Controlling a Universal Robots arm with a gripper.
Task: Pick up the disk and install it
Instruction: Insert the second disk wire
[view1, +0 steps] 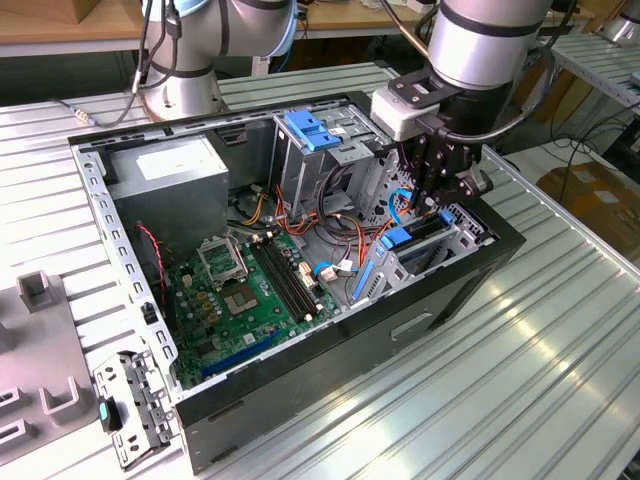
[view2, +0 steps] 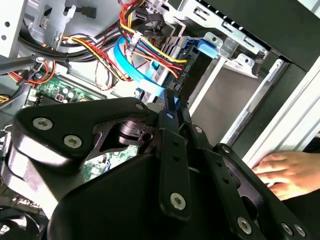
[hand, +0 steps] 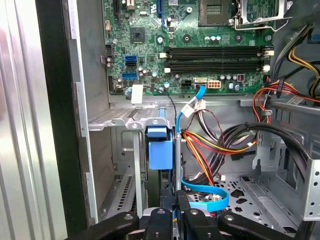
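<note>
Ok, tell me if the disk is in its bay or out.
In, at least partly: the disk stands on edge inside the drive cage, directly below the gripper. Whether it is fully seated, cannot tell.

Exterior view high, oblique; wrist views close — sharing motherboard (view1: 240, 290).

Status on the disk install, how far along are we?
Done: pickup looks complete. The disk stands on edge at the drive cage inside the open case. In hand: the gripper appears closed on the disk's edge, reaching down into the bay. Left: release is not yet done, and I cannot tell from these views whether the disk is fully seated.
</note>
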